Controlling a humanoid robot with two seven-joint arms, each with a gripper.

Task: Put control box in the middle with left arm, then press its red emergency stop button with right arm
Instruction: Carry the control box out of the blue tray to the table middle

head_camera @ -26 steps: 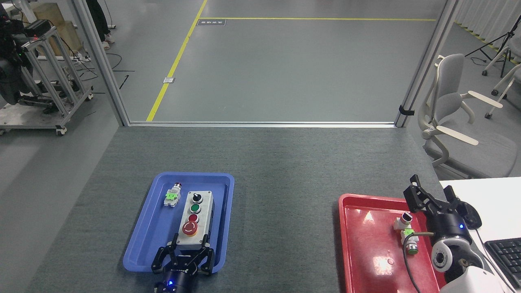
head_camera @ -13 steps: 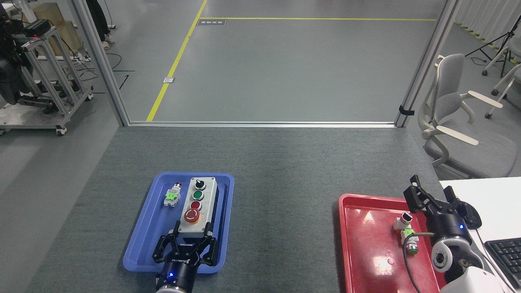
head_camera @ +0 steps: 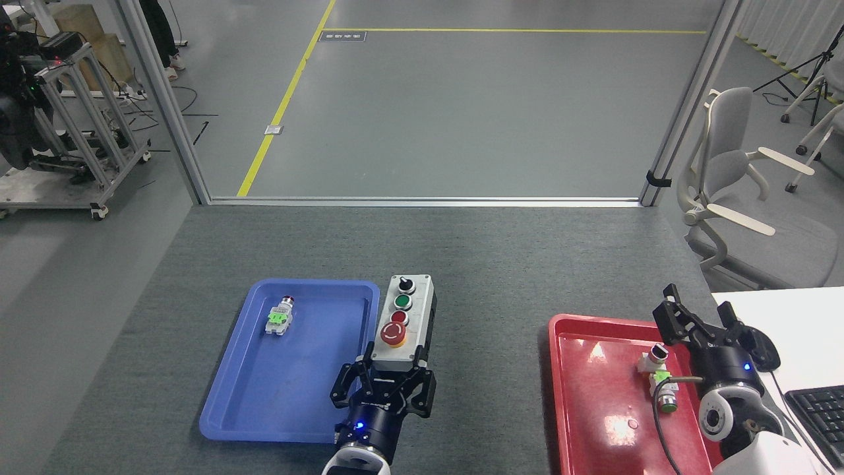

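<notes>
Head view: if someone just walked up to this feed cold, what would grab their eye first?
Probably the control box, held at its near end by the left tool just past the right rim of the blue tray, with its red emergency stop button facing up. Next, the glossy red tray at the right, where a loose button part lies beside the right tool.

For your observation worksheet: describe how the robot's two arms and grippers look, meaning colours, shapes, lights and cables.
The left gripper is black with skeletal, angular fingers, a blue light on its dark wrist and a white segment below. The right gripper matches: black fingers, blue light, white-grey arm, black cable beside it.
</notes>
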